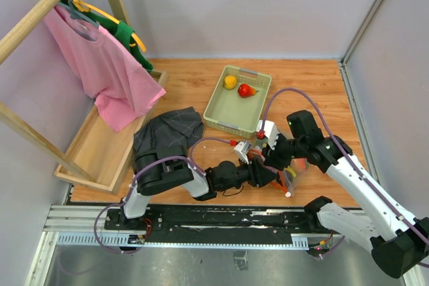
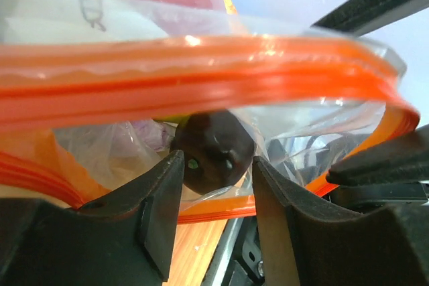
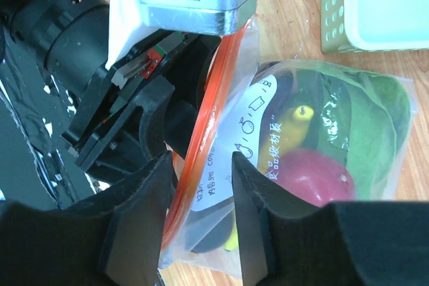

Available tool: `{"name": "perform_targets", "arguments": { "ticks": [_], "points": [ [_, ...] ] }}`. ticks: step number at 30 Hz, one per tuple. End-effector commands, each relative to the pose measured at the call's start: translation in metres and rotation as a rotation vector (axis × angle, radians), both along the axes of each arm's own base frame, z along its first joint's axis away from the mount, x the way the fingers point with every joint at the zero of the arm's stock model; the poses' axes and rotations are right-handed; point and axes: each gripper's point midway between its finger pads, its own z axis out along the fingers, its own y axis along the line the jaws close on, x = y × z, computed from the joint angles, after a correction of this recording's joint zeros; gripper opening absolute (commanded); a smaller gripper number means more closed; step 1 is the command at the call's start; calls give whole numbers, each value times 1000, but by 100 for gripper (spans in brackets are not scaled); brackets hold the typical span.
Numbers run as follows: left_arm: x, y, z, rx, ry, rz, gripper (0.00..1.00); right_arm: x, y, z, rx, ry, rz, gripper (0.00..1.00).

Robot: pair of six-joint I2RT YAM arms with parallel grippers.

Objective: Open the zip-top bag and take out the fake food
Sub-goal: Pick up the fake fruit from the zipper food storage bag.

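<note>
Step in hand: judged to be the removal stage. The zip-top bag [image 3: 322,165] has its mouth parted, and the left hand [image 2: 216,162] reaches into the opening.
Location of bag: on the tabletop [image 1: 188,78] at the near right, between the two hands and just short of the pale green tray [image 1: 218,108].
Left hand: jaws stand part-way apart, with a dark purple piece [image 2: 211,145] sitting between the fingertips. Whether the pads actually press on it cannot be told.
Right hand: the right hand [image 3: 201,162] is parted. The orange zip strip [image 3: 201,145] runs through the gap without being pinched, so nothing is held.
Bag condition: clear crinkled plastic, lying on its side. The white label [image 3: 251,125] carries printed characters and faces the right wrist camera. The strip bows open in the left wrist view.
Contents remaining: a red round piece [image 3: 312,175], a yellow piece [image 3: 295,122] and a green leafy piece [image 3: 362,118], packed close together.
Already out: a yellow item [image 1: 230,82] and a red item [image 1: 247,90] lie in the tray.
Next move, as judged: the left hand needs a firm closure on the dark piece and a straight withdrawal through the mouth. The right hand should retake the rim so the bag does not drag along.
Risk: the piece may snag on the loose film.
</note>
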Motion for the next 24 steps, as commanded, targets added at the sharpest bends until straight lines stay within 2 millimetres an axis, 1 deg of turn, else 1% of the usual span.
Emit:
{"name": "perform_targets", "arguments": {
  "ticks": [1,3,5,6,8,10,12,13,15,17,21,24],
  "points": [
    [-2,-7,1,-4,-18,-9,50,-11,-6,8,-4,12,71,49],
    [-2,-7,1,-3,-19,-11,50,-16,-11,15,-7,16,101,56],
    [-3,-6,-1,1,-22,-14,51,-19,-18,23,0,17,121,60],
    [-3,-6,-1,2,-23,-16,51,-23,-23,25,-4,31,129,61],
    [-4,-5,-2,4,-24,-20,51,-23,-36,30,-11,20,136,64],
    [-5,-5,-2,4,-24,-23,52,-24,-49,30,-36,20,144,64],
    [-6,-5,-3,6,-27,-27,52,-25,-64,23,-88,22,149,63],
    [-6,-5,-3,7,-27,-29,52,-24,-73,17,-122,19,152,62],
    [-7,-5,-4,5,-29,-35,53,-25,-88,3,-186,21,170,52],
    [-8,-6,-5,5,-27,-42,53,-29,-99,-14,-239,33,201,42],
    [-11,-9,-7,5,-22,-60,55,-39,-104,-43,-274,87,266,29],
    [-13,-11,-7,8,-18,-74,57,-45,-104,-58,-267,139,291,25]
  ]
}}
